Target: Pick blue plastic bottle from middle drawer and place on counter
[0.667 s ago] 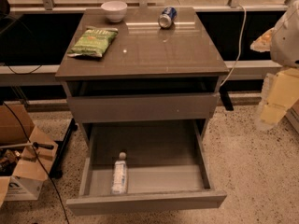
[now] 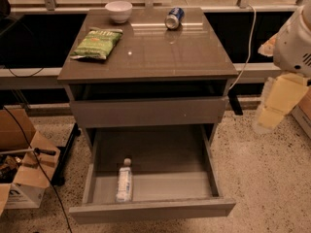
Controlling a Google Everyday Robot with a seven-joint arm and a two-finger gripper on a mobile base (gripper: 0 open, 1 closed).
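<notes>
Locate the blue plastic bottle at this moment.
Camera view: the blue plastic bottle lies in the open middle drawer, left of centre near its front; the gripper hangs at far right.

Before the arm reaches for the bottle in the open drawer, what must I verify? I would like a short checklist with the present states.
1. Middle drawer pulled out: ok.
2. Blue plastic bottle reachable: ok, it lies flat at the drawer's left front with nothing on it.
3. Claw near the bottle: not ok, it hangs off to the right, outside the drawer.
4. Free spot on the counter: ok, the front right is bare.
5. Chip bag, bowl and soda can away from that spot: ok.
</notes>
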